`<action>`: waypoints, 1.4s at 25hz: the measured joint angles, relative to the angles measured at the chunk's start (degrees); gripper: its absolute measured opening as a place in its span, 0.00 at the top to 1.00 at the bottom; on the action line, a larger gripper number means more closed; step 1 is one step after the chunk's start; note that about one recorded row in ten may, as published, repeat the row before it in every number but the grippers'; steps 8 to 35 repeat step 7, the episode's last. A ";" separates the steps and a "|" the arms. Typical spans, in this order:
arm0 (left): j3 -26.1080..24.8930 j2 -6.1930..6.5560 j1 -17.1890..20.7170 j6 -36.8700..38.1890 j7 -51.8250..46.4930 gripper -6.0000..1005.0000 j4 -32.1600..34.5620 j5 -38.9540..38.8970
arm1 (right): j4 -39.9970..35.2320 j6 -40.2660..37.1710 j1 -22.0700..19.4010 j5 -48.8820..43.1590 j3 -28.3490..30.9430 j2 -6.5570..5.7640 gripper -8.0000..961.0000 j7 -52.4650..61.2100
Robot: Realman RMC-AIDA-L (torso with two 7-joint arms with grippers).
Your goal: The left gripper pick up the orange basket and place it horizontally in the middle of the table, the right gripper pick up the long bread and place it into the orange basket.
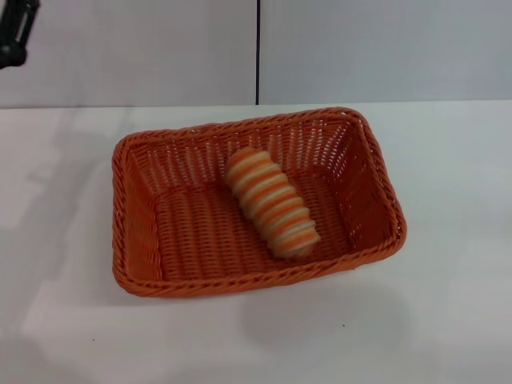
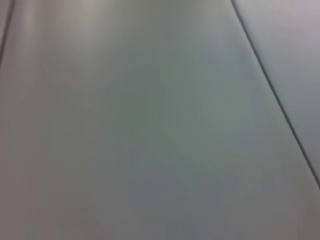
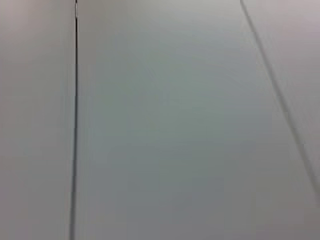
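Observation:
The orange basket [image 1: 136, 240] lies lengthwise across the middle of the white table [image 1: 448, 304] in the head view. Inside it rests the long bread [image 1: 270, 202], striped orange-tan and cream, lying diagonally on the basket floor toward its right half. A black part of the left gripper [image 1: 16, 32] shows at the top left corner, raised well away from the basket. The right gripper is out of view. Both wrist views show only plain grey wall panels with thin dark seams.
A grey wall [image 1: 384, 48] with a vertical dark seam stands behind the table's far edge. White tabletop stretches on all sides of the basket.

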 joint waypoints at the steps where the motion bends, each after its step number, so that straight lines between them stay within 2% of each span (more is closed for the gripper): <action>1: 0.07 0.00 -0.14 -0.48 2.35 0.25 -0.36 0.09 | 1.33 -0.41 0.20 0.07 0.75 0.01 0.34 -2.40; 3: 0.02 0.01 -0.14 -0.83 3.67 0.25 -0.69 0.11 | 3.84 -1.08 0.55 0.23 1.58 0.05 0.34 -8.54; 6: -0.04 0.09 0.20 -0.87 3.77 0.25 -0.74 0.01 | 4.44 -1.12 0.63 0.25 1.90 0.06 0.34 -9.39; 35: -0.05 0.12 0.48 -0.87 3.82 0.25 -0.75 -0.11 | 4.55 -1.13 0.68 0.26 2.06 0.06 0.34 -9.46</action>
